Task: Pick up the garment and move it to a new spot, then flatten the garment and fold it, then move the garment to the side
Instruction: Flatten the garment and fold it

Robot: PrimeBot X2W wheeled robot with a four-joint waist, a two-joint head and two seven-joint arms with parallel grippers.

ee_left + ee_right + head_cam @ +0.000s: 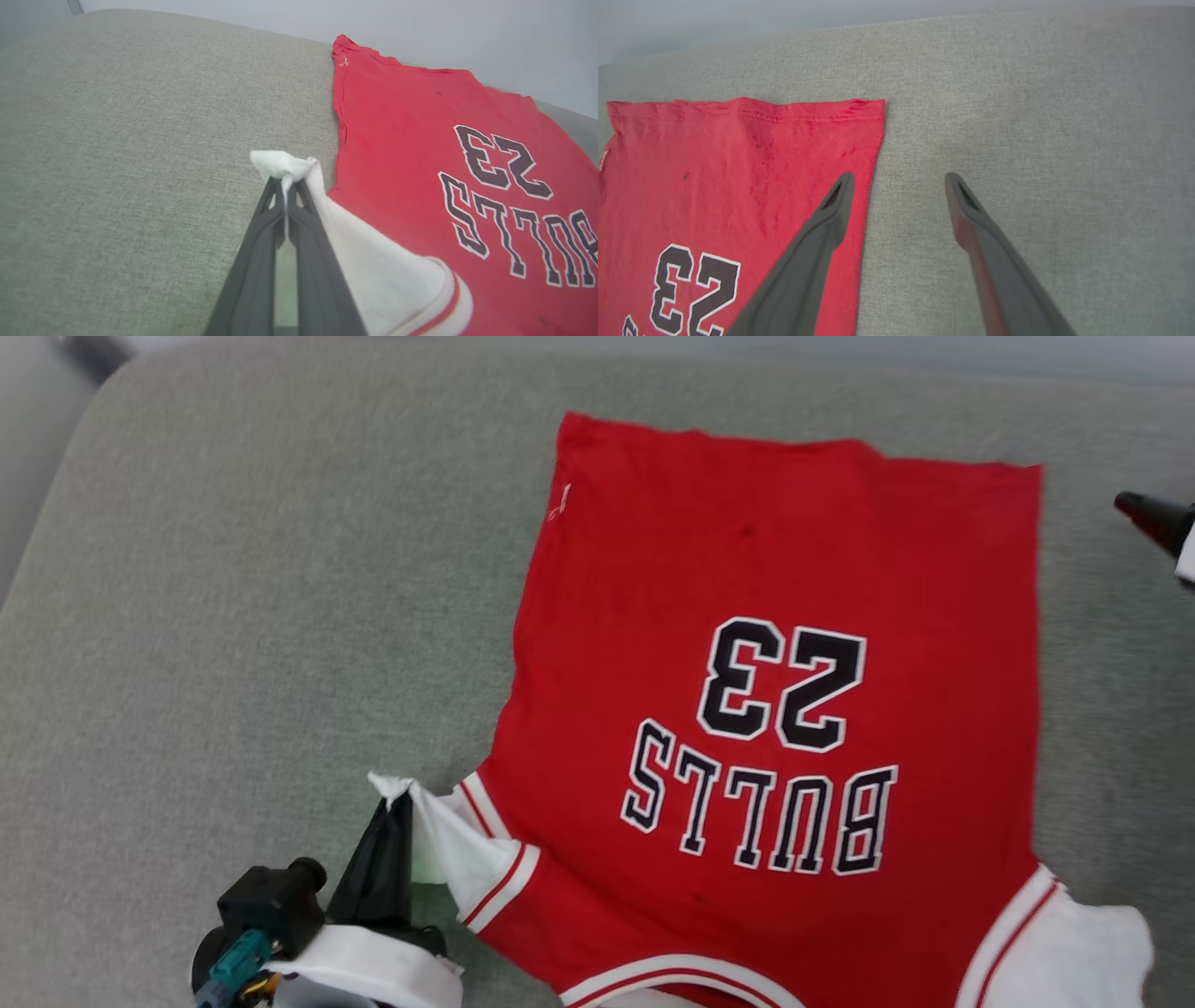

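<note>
We see one broad grey woven upholstered surface [233, 616] spanning the scene. On it, right of centre, lies the single red jersey T-shirt with white short sleeves [775, 569]. It is spread mostly flat with the black, white-outlined "BULLS 23" print [775, 747] facing up.

Its long axis runs near to far. The straight hem points to the far side and the striped neckline sits at the near edge, so in the head view the lettering reads upside down. The body leans a little to the right toward the far end.

We count two sleeves. The right white sleeve [1092, 943] lies on the surface at the near right. The left white sleeve [467, 859] is drawn up into a peak.

We count two grippers. The left gripper [285, 184] reaches in from the near left, its dark fingers pressed together and pinching the tip of that left sleeve, with white cloth bunched above the tips.

The right gripper [900, 179] stands by the shirt's right edge toward the far corner. Its fingers are spread wide with nothing between them. In the right wrist view one finger is over the red cloth and the other over the grey surface.
</note>
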